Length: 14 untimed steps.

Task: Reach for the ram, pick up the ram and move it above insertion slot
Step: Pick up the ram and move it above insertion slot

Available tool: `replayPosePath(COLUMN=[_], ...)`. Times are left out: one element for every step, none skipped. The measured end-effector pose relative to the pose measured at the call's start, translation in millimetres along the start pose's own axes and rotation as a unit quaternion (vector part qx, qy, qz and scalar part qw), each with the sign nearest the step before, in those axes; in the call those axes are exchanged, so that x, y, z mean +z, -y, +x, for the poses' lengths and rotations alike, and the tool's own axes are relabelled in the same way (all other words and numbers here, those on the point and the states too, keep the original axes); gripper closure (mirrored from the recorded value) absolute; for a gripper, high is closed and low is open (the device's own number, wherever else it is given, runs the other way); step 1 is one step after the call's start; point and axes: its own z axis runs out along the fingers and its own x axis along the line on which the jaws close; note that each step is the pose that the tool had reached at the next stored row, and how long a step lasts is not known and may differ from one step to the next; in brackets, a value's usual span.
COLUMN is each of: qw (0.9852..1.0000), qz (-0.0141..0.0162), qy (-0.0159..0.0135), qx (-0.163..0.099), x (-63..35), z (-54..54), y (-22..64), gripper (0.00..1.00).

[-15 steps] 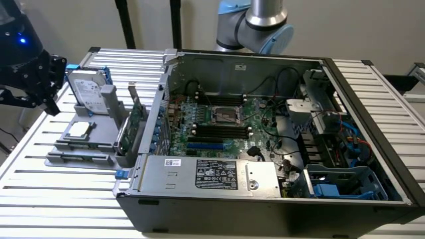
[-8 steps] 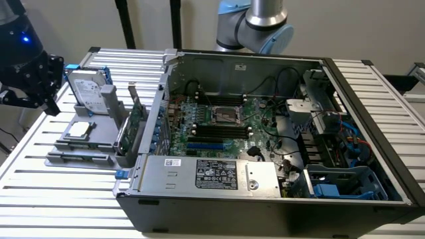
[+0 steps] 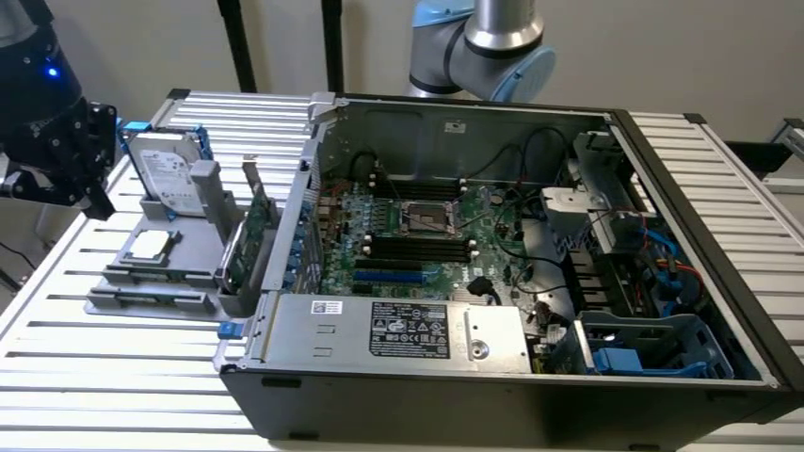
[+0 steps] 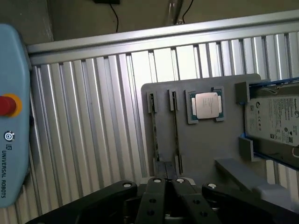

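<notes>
Gripper (image 4: 167, 183), closed and empty, poised near the grey tray (image 4: 205, 154); the ram (image 4: 155, 128) stands on edge in its slot there, top edge offered to my grasp.

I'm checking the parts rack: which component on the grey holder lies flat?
The square processor with the silver lid; the hard drive leans at a tilt and the green card stands on edge.
</notes>
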Motion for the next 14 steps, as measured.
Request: replayPosePath(qw=[1.0, 1.0, 1.0, 1.0, 1.0, 1.0, 1.0, 1.0, 1.0, 1.0, 1.0, 1.0, 1.0, 1.0], qz=[0.0, 0.0, 0.0, 0.0001, 0.0, 0.0001, 0.0001, 0.0002, 0.0002, 0.0002, 0.0002, 0.0002, 0.0001, 0.0002], qy=[0.0, 0.0, 0.0, 0.0, 0.0, 0.0, 0.0, 0.0, 0.0, 0.0, 0.0, 0.0, 0.0, 0.0], qx=[0.0, 0.0, 0.0, 0.0, 0.0, 0.0, 0.0, 0.0, 0.0, 0.0, 0.0, 0.0, -0.001, -0.001], x=[0.0, 0.0, 0.2, 0.8, 2.3, 4.1, 5.9, 7.7, 9.5, 11.3, 13.2, 15.0, 16.9, 18.7], z=[0.0, 0.0, 0.0, -0.1, -0.1, 0.0, 0.0, 0.0, -0.1, -0.1, -0.1, -0.1, -0.1, -0.1], y=[0.0, 0.0, 0.0, 0.1, 0.1, 0.2, 0.3, 0.4, 0.5, 0.7, 0.9, 1.1, 1.2, 1.4], gripper=[0.88, 0.82, 0.76, 0.76, 0.69, 0.69, 0.69, 0.69, 0.69, 0.69, 0.69, 0.69, 0.69, 0.69])
